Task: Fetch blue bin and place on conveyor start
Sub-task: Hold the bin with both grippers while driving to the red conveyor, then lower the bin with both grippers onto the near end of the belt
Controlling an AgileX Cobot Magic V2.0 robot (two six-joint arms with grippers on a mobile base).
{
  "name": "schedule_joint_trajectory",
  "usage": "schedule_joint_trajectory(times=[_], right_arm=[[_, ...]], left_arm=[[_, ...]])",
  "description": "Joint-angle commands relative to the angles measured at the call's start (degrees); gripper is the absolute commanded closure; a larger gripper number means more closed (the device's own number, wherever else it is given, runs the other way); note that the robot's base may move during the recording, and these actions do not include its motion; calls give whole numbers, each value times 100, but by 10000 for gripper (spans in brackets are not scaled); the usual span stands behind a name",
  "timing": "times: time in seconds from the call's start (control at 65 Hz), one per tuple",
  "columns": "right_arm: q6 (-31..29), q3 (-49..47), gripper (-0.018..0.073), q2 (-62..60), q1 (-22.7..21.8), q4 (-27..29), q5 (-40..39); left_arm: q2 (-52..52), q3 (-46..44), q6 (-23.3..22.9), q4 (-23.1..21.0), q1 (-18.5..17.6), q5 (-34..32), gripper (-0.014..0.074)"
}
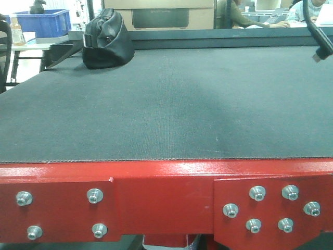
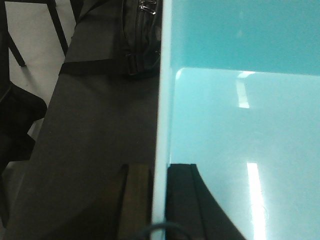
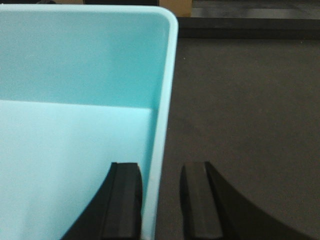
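Note:
The blue bin [image 2: 240, 125] is a pale turquoise tub, seen only in the wrist views and out of the front view. My left gripper [image 2: 159, 167] is shut on its left wall, one finger outside and one inside. In the right wrist view the bin [image 3: 75, 100] fills the left half. My right gripper [image 3: 160, 166] straddles its right wall: the inner finger [image 3: 125, 200] lies against it and the outer finger [image 3: 200, 200] stands off with a dark gap. The conveyor start is the dark belt [image 1: 166, 104] with its red bolted frame [image 1: 161, 192]. The belt also shows under the bin [image 3: 240, 100].
A black bag [image 1: 106, 39] lies on the belt at the far left, also in the left wrist view [image 2: 140, 30] just beyond the bin's left wall. A dark blue crate [image 1: 44, 23] stands on a table behind. A black cable [image 1: 320, 36] hangs at the top right.

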Motion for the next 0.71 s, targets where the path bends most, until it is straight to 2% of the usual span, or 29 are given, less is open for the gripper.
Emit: schedule_joint_trajectory(times=[0.0, 0.2, 0.323, 0.431, 0.508, 0.6, 0.692], right_arm=[[191, -29, 720, -56, 33, 106, -148], [377, 88, 720, -35, 33, 106, -134], [377, 637, 720, -35, -28, 132, -369], [377, 1283, 720, -35, -100, 249, -903], [390, 1780, 720, -35, -237, 530, -1468], [454, 2393, 720, -35, -408, 628, -2149], [487, 2897, 720, -35, -600, 628, -2656]], left_arm=[[-44, -17, -55, -130, -92, -221, 707], [-3, -17, -69, -612, -92, -171, 707], [116, 165, -565, -591, -92, -41, 707], [113, 697, -589, -571, -92, -443, 707], [113, 1286, -675, -571, -92, -825, 707], [113, 2031, -956, -593, -92, -1514, 707], [113, 2767, -957, -593, -79, -2141, 707]])
